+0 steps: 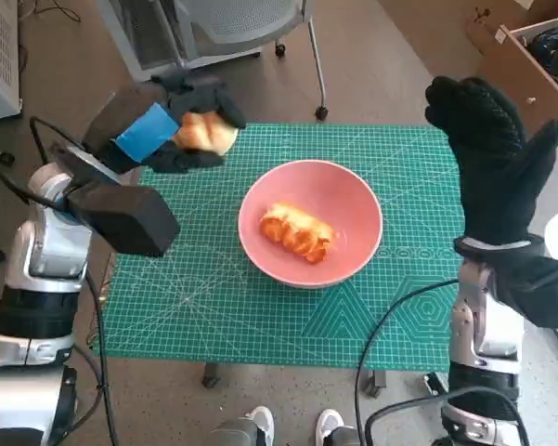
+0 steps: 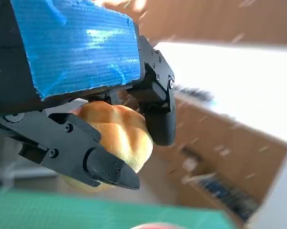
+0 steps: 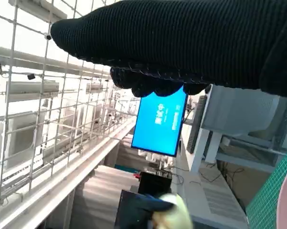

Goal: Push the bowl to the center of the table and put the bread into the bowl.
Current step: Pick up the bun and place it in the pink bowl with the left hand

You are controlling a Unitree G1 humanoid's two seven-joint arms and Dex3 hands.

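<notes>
A pink bowl (image 1: 353, 209) sits near the middle of the green cutting mat (image 1: 214, 307), with an orange-glazed bread (image 1: 297, 232) lying inside it. My left hand (image 1: 162, 125) is raised over the mat's far left corner and grips a pale round bread roll (image 1: 207, 133); in the left wrist view the black fingers (image 2: 105, 167) wrap around the roll (image 2: 119, 131). My right hand (image 1: 492, 158) is lifted above the mat's right edge, fingers spread, holding nothing. The glove (image 3: 191, 43) fills the top of the right wrist view.
An office chair base (image 1: 297, 56) stands beyond the mat's far edge. A cardboard box (image 1: 520, 56) sits at the far right. White shoes of a person (image 1: 292, 427) show by the near edge. A blue screen (image 3: 160, 124) appears in the right wrist view.
</notes>
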